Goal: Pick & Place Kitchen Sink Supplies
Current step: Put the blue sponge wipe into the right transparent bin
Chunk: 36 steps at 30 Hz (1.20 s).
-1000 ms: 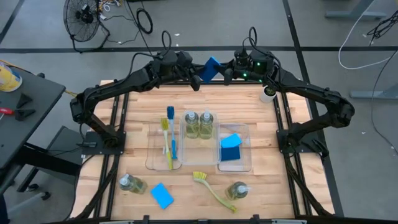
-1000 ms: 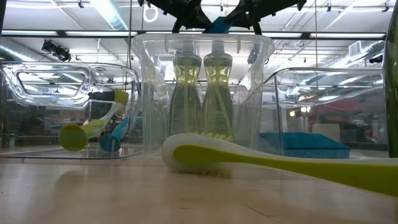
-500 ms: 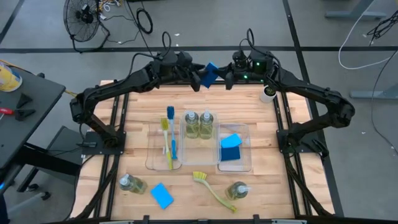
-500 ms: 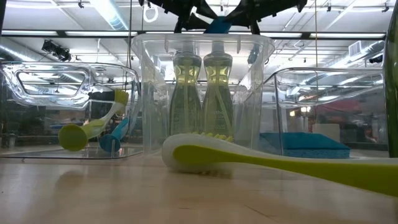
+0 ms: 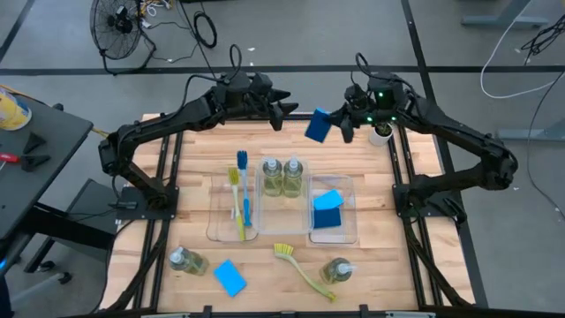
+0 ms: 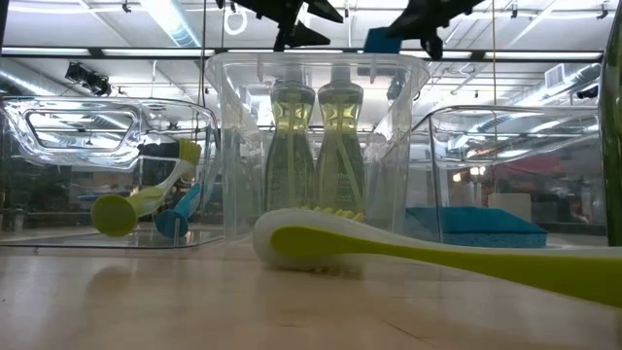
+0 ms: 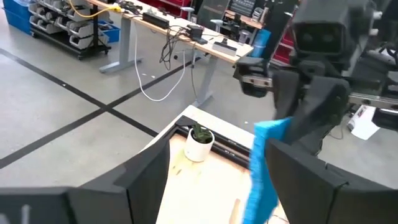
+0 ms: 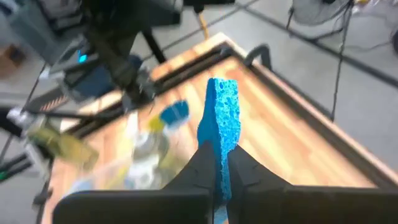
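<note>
Blue sponge (image 5: 319,125) is light and squashy; my right end effector (image 5: 340,128) pinches its edge, left end effector (image 5: 284,108) spread apart.

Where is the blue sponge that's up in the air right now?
Seen from above, the blue sponge hangs over the table's far edge, pinched in the right pincer, just beyond the tray holding two soap bottles.

My overhead camera looks straight down on the whole table (image 5: 203,150). My low camera sits at tabletop height, close behind a brush (image 6: 408,255), facing the room. Each wrist camera looks forward past its fingers; all views share the raised blue sponge (image 5: 319,125).
</note>
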Motion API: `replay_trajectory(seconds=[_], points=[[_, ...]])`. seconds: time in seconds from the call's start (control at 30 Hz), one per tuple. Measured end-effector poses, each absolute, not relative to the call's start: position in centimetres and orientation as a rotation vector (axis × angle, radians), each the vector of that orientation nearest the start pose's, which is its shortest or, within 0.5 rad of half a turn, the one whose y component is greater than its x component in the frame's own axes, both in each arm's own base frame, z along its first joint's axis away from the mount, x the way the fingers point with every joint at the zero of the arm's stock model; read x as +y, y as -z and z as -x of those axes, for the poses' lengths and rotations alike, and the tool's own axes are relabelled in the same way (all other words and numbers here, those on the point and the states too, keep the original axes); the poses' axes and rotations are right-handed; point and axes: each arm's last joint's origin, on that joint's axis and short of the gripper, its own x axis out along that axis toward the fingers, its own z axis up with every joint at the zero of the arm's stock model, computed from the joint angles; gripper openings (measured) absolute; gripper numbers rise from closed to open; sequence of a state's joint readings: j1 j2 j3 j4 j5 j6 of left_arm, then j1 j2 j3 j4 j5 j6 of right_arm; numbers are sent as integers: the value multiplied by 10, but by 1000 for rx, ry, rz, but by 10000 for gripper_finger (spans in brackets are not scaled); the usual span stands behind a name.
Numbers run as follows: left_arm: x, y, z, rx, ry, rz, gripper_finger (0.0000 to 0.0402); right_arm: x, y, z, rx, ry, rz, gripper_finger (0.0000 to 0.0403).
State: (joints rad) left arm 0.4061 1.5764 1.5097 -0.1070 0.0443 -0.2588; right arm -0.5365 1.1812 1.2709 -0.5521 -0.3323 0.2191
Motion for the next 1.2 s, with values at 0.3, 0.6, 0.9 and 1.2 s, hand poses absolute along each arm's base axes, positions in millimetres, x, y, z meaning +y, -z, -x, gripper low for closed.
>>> replay_trajectory(seconds=[0.3,0.6,0.9,1.2], points=[[143,-394,-336,123,-383,295,253,-95,-379,-189,585,97,-538,8],[143,-394,-336,123,-384,295,252,-67,-366,-181,812,-35,-642,9],[143,-394,-336,123,-384,295,252,-46,-364,-185,878,-113,-653,10],[143,-394,-336,123,-384,295,252,-33,-364,-189,916,-139,-721,36]])
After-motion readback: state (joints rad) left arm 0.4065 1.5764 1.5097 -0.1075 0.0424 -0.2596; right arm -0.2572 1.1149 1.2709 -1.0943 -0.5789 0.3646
